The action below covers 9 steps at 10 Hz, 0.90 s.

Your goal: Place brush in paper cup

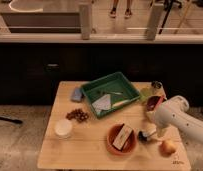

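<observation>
The brush point(144, 135) lies on the wooden table point(90, 150) to the right of the orange-brown bowl, its black head pointing left and its white handle running under my arm. My gripper point(157, 133) hangs down at the end of the white arm, right at the brush's handle, and stands open. I cannot tell whether it touches the handle. The paper cup point(63, 128) stands upright near the table's left side, far from the gripper.
An orange-brown bowl point(121, 140) holds a tan block. A green tray point(111, 91) with paper scraps sits at the back. A blue sponge point(76, 94), a brown cluster point(78, 115), a yellow-green cup point(146, 93), a dark can point(156, 85) and an orange fruit point(168, 147) are around.
</observation>
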Available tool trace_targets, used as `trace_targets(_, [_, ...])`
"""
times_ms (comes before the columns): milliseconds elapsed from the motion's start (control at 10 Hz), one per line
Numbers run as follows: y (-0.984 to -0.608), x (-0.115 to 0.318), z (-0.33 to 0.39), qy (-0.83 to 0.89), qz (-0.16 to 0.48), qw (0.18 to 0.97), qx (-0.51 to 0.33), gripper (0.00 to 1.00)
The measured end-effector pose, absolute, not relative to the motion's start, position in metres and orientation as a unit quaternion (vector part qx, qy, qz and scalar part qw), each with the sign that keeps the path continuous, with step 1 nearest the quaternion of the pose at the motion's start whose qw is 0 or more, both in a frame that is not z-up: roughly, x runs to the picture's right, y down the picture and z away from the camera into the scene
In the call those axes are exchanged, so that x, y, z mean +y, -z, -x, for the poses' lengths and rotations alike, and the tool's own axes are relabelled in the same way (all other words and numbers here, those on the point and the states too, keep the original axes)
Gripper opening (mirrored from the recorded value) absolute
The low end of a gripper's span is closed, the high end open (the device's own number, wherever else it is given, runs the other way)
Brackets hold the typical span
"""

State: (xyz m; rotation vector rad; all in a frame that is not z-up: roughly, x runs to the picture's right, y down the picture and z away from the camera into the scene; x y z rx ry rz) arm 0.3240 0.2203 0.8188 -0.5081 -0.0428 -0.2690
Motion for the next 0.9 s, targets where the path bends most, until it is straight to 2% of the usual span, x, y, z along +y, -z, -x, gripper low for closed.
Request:
trace_targets(200, [-0.8257,0.2263,-0.3237,0.128,0.258,0.957,-0.026,0.66])
trace_targets(800, [-0.8320,0.2297,-0.3250,0.125,0.270,0.954,-0.032,0.03])
trace_targets(900, [-0.8312,0.2284,-0.3250,0.127,0.270,0.954,-0.032,0.00])
